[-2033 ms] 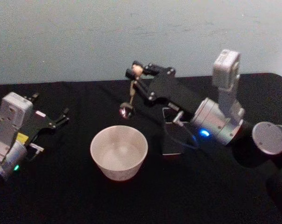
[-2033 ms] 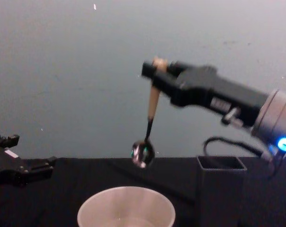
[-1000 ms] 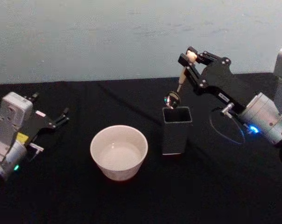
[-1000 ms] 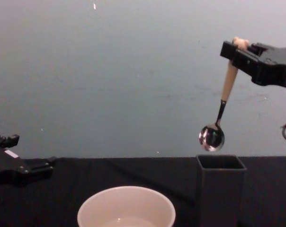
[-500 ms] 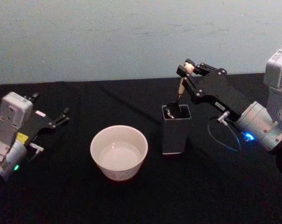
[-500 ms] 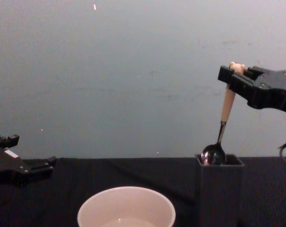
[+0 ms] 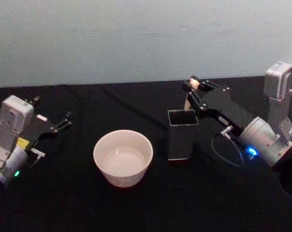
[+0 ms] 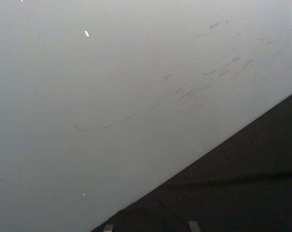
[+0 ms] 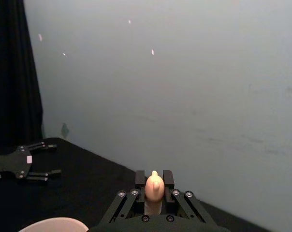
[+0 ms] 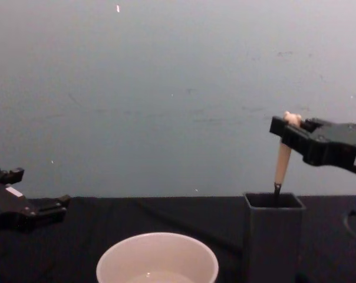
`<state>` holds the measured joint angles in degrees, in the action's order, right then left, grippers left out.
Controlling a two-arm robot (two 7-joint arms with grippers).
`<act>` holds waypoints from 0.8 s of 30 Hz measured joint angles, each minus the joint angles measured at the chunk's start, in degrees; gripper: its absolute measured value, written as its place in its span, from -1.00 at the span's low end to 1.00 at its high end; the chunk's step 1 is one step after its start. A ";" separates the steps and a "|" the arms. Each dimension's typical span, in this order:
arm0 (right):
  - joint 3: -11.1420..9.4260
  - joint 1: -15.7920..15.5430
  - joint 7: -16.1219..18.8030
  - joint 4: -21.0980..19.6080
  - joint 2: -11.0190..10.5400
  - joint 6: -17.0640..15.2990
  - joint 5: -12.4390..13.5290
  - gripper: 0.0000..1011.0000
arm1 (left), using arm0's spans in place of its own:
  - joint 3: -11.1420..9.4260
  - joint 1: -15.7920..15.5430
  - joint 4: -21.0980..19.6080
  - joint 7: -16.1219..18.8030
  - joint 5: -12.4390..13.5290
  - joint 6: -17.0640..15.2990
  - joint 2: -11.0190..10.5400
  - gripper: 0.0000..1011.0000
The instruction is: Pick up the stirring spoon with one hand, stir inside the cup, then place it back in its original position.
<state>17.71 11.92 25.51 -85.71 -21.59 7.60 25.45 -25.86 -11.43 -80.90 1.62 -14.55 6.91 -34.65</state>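
A black-draped table [image 7: 136,208] is set before a pale wall. Nearest stands the cup [image 7: 123,157]; just right of it, in the grey holder [image 7: 180,134], the stirring spoon [image 10: 281,163] is lowered, its bear-topped beige handle clamped by the right gripper [image 7: 193,87]. Replacement seems underway; release is needed next. Well left of the cup, the left gripper [image 7: 64,121] is parked, fingers apart

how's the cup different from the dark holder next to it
The cup is round, wide, low and cream-white; the holder is square, narrow, taller and dark grey. The stirring spoon, gripped by the right gripper, reaches down into the holder, not the cup. Both stand upright on the black table.
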 joint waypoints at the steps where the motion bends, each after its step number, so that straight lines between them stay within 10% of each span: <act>1: 0.00 0.00 0.00 0.00 0.00 0.00 0.00 -0.58 | 0.00 0.00 0.00 0.00 0.00 0.00 0.00 0.98; 24: -1.34 -3.89 -4.61 -1.09 2.01 -4.25 0.29 -0.58 | 0.00 0.00 0.00 0.00 0.00 0.00 0.00 0.98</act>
<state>16.37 8.03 20.91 -86.80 -19.58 3.36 25.74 -25.86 -11.43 -80.90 1.62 -14.55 6.91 -34.65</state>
